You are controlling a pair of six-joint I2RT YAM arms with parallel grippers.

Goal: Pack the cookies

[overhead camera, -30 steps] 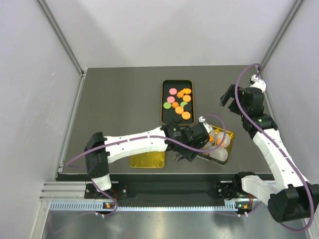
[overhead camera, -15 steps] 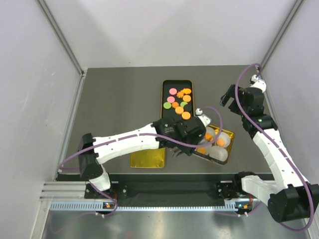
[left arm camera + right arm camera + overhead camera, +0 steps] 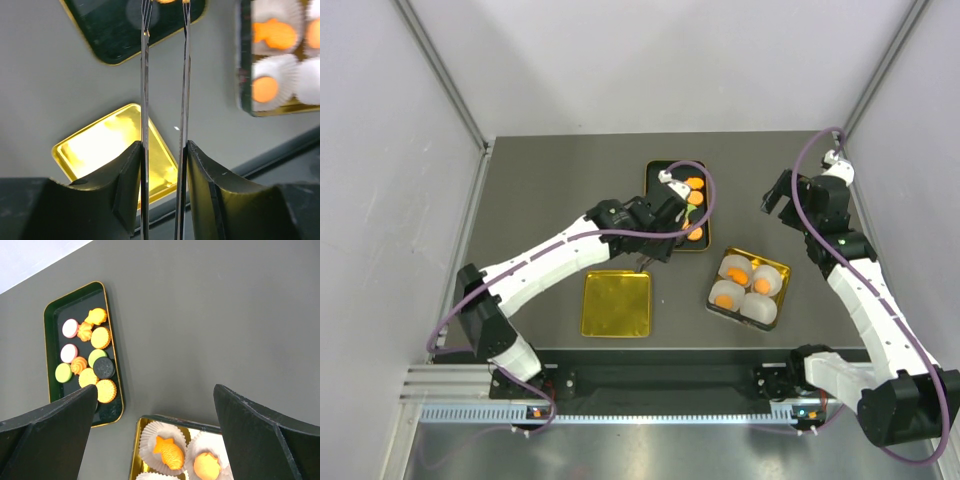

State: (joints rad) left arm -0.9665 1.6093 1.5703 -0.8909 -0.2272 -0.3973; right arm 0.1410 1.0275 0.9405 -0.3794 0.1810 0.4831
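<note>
Orange, pink, green and black cookies (image 3: 95, 355) lie in a black gold-rimmed tray (image 3: 653, 190). My left gripper (image 3: 660, 235) hovers over the tray's near end, shut on a pair of thin metal tweezers (image 3: 145, 90). The tweezers' blades stand apart, their tips at the tray's near corner, and I see nothing between them. A gold tin (image 3: 775, 312) holds white paper cups, and three of them carry orange cookies (image 3: 737, 272). One of these is fish-shaped (image 3: 169, 452). My right gripper (image 3: 775, 195) hangs open and empty, high at the right.
An empty gold lid (image 3: 616, 303) lies near the front edge, left of the tin. Grey walls close in the table on the left, right and back. A metal rail runs along the front by the arm bases.
My left arm has swung from over the gold tin back left to the black tray, uncovering the cups with orange cookies. The right arm has not moved.
</note>
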